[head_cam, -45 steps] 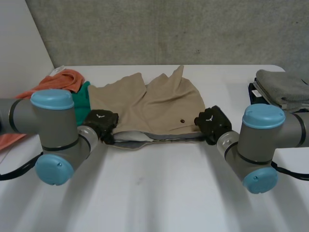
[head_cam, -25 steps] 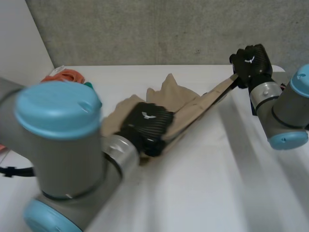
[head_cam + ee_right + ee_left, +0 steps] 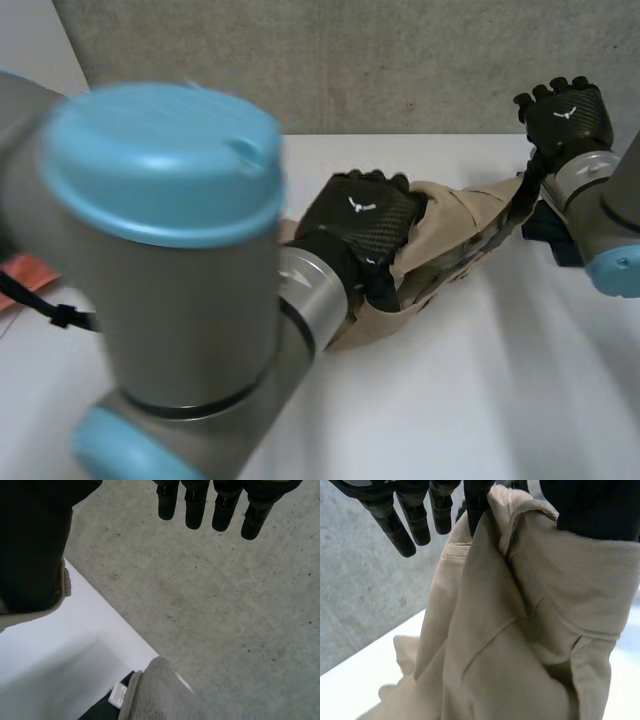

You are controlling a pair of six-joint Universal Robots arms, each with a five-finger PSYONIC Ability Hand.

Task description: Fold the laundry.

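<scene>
Tan shorts hang off the white table, stretched between my two hands. My left hand is raised over the table's middle and holds one end of the waistband. In the left wrist view the cloth runs up between the straight fingers and the thumb, the waistband looped round the thumb, and drapes down to the table. My right hand is high at the far right with the other end. In the right wrist view a tan edge shows under the thumb, with the fingers straight.
A folded grey cloth lies on a dark object at the table's right edge, below my right hand. An orange cloth is at the far left, behind my left arm. A concrete wall stands behind the table.
Both hands have lifted the shorts off the table by the waistband. The right hand rose up and to the right; the left hand rose and moved right. The shorts now hang stretched.
</scene>
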